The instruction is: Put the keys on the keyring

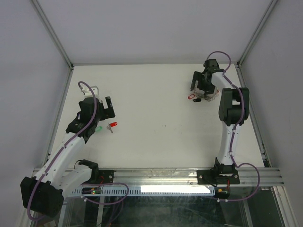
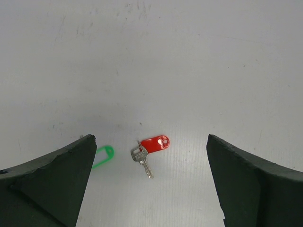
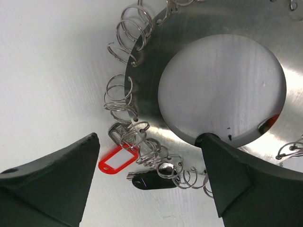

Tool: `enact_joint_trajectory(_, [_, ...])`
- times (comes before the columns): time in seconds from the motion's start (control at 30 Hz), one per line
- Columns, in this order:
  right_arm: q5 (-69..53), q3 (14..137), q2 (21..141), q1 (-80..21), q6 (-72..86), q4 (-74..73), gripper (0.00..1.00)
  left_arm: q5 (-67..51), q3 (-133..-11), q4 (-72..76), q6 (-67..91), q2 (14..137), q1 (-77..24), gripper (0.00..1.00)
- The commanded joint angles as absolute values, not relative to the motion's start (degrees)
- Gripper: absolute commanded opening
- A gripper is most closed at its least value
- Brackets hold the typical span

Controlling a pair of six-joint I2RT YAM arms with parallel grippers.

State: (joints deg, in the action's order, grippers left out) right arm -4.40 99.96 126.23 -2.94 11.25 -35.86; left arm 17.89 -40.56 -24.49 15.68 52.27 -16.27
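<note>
The white table [image 1: 156, 137] lay flat under me. It was matte, with faint grey scuffs and a few dark specks that showed in my left wrist view. Pale grey walls [image 1: 23, 71] closed it in on the left, back and right. Slanting aluminium posts [image 1: 52, 33] ran along the two back corners. At the near edge a ribbed aluminium rail [image 1: 161, 175] crossed the table's width, with a bright strip light [image 1: 175, 188] glowing just beneath it.
</note>
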Motion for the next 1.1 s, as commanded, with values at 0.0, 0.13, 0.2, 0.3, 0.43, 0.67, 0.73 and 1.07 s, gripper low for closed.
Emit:
enact_joint_trajectory(0.0, [-7.05, 98.06, 124.08, -3.46, 11.51, -36.40, 0.91, 17.03, -42.16, -23.38, 14.91, 52.37, -16.05, 0.99])
enact_joint_trajectory(0.13, [-7.29, 95.27, 122.84, -5.06, 11.61, -36.34, 0.91, 16.71, -42.24, -23.39, 14.92, 52.67, -16.00, 0.99])
enact_joint_trajectory(0.2, [-6.56, 93.80, 122.05, -6.23, 11.93, -36.32, 0.91, 16.68, -42.21, -23.42, 14.88, 52.81, -16.00, 0.99])
enact_joint_trajectory(0.3, [-5.09, 89.86, 119.89, -8.82, 13.33, -34.78, 0.91, 16.55, -42.19, -23.38, 14.92, 52.97, -16.02, 0.99])
enact_joint_trajectory(0.43, [-4.15, 84.72, 116.89, -12.02, 15.89, -32.49, 0.91, 16.28, -42.16, -23.39, 14.94, 53.00, -16.00, 0.99])
enact_joint_trajectory(0.67, [-2.40, 73.60, 110.17, -19.83, 21.87, -28.68, 0.88, 15.91, -42.15, -23.33, 14.93, 53.26, -16.05, 0.99])
enact_joint_trajectory(0.73, [-1.22, 69.97, 107.81, -21.94, 23.47, -27.79, 0.88, 15.83, -42.19, -23.40, 14.96, 53.26, -16.01, 0.99])
enact_joint_trajectory(1.07, [0.29, 52.78, 92.58, -30.32, 29.83, -26.45, 0.88, 15.39, -42.27, -23.38, 15.01, 54.03, -16.00, 0.99])
